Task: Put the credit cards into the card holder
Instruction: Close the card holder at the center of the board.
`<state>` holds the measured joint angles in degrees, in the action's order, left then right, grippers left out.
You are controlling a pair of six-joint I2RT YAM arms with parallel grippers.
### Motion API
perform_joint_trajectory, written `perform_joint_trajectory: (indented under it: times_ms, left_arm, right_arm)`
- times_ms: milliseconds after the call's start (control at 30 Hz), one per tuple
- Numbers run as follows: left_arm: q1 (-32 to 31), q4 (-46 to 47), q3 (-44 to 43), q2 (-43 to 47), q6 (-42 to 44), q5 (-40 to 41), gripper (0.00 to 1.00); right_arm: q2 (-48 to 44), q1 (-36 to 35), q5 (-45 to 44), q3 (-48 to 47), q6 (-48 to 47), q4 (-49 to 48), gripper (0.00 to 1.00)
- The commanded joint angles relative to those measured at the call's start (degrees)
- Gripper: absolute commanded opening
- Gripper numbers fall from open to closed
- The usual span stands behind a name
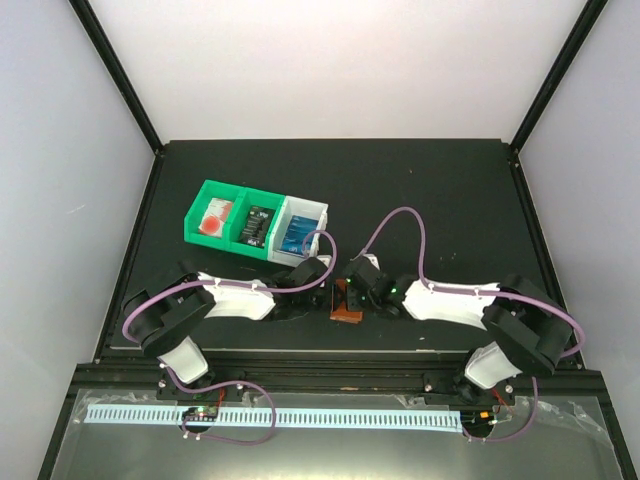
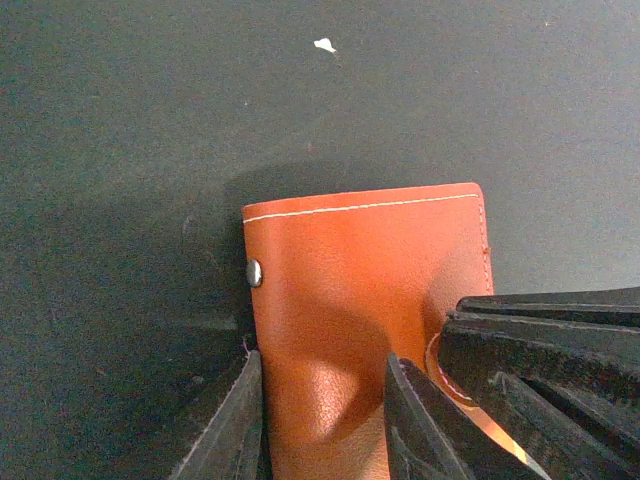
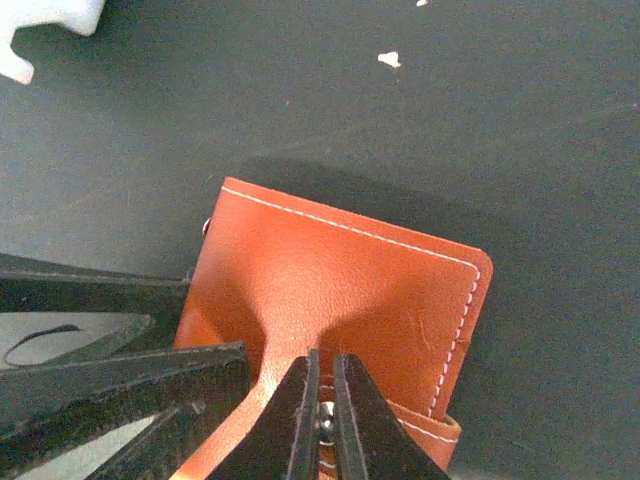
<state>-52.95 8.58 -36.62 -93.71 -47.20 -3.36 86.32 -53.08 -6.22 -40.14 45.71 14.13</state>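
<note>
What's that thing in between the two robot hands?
The brown card holder. In the top view it sits between the left gripper and the right gripper; both wrist views show their fingers pinching it.

"Any print I can log from my feeds?"

"Nothing I can read. On my top camera the bins sit at ten o'clock from the card holder (image 1: 348, 314). The black card (image 1: 257, 226) in the middle green bin (image 1: 262, 194) carries pale print. The blue card (image 1: 296, 232) in the white bin (image 1: 306, 203), at the row's three o'clock end, has light marks. Both are too small for me."

"The red and white card (image 1: 213, 217)?"

"Nine o'clock end, in the left green bin (image 1: 214, 187). I see a red patch, no letters I can resolve."

"Wrist cameras?"

"Only orange-brown leather, white stitching (image 3: 350, 228) and a metal snap (image 2: 254, 272). Nothing legible."
</note>
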Motion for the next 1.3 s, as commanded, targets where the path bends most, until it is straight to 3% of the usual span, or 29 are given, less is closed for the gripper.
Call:
perform_joint_trajectory:
  times_ms: [0,500,700,800,1000,1167,1267]
  left_arm:
    - [0.08,-9.06,2.17,-2.53,-0.28,-2.69,0.36]
    - [0.59,-8.58,2.17,-2.72,-0.77,-3.98,0.36]
    - [0.94,-8.86,2.39,-0.74,-0.23,-3.69,0.37]
    - [1.75,-9.16,2.58,1.5,0.26,-3.74,0.41]
    - [3.89,-12.34,2.78,10.06,2.18,-2.08,0.56]
    - [5.08,-18.36,3.44,22.64,4.71,3.83,0.72]
    - [5.44,-23.24,3.08,31.33,6.93,8.98,0.95]
  right_arm:
    - [3.37,-3.52,-4.28,5.08,2.02,1.82,0.07]
    - [2.99,-10.81,-15.94,17.4,3.69,-15.75,0.04]
    - [-2.25,-10.75,-17.31,13.17,3.01,-11.03,0.04]
    - [-6.72,-10.15,-19.71,8.6,1.22,-6.43,0.1]
    - [-12.4,-7.81,-22.94,1.79,0.61,1.89,0.15]
    - [-21.35,-7.36,-25.92,-0.55,1.42,11.08,0.25]
    - [-28.49,-7.26,-27.83,-1.43,1.5,16.78,0.43]
